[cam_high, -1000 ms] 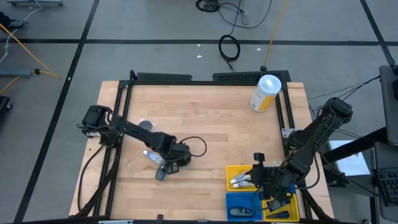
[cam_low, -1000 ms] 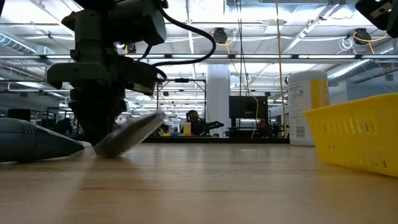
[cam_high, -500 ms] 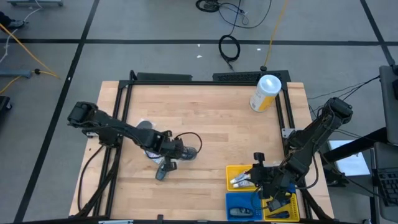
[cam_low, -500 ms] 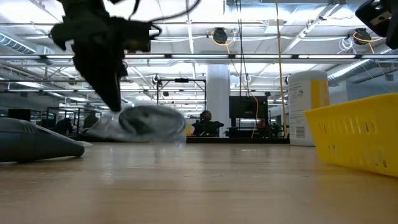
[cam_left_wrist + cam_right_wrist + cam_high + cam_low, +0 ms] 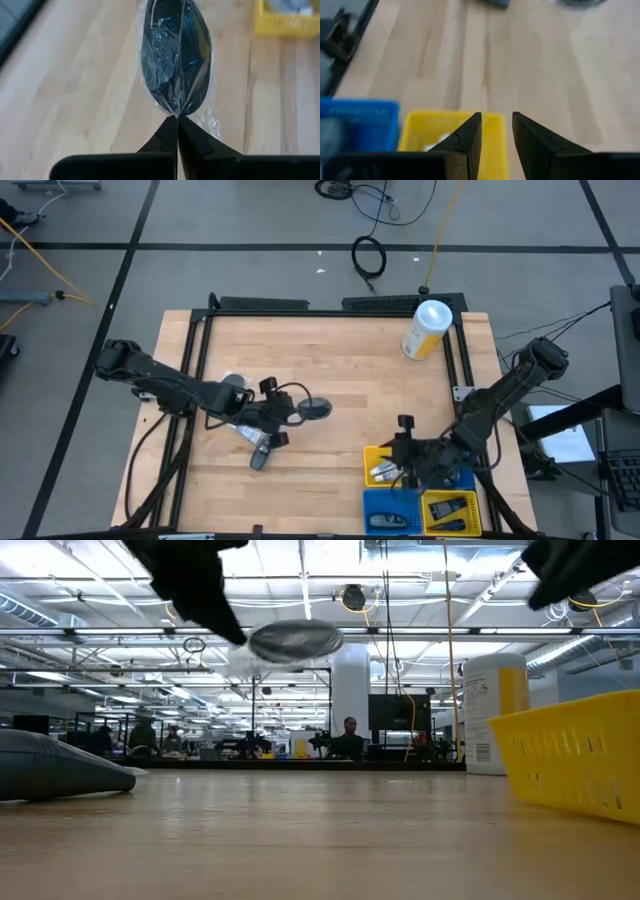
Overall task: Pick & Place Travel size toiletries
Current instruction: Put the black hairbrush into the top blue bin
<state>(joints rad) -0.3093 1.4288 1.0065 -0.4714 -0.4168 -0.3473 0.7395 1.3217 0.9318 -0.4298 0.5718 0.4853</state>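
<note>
Left gripper [image 5: 290, 412] sits just left of table centre, fingers [image 5: 167, 142] pinched fully together on the edge of the clear wrap around a dark grey round piece [image 5: 175, 60]. The wrapped piece projects straight out beyond the fingertips, at roughly 3 o'clock from the gripper in the high view [image 5: 316, 409]; in the low view it hangs well clear of the light wooden tabletop [image 5: 320, 840], disc roughly level. A dark grey oblong piece [image 5: 259, 457] lies on the table at about 7 o'clock from the left gripper, apart from it. Right gripper [image 5: 404, 463] is over the yellow plastic basket [image 5: 492, 125] at the table's 5 o'clock corner, fingers [image 5: 470, 132] parted with a narrow gap, nothing between them. A blue plastic bin [image 5: 385, 508] touches the yellow basket. A white-and-yellow cylindrical canister [image 5: 427, 328] lies at the 1 o'clock corner.
</note>
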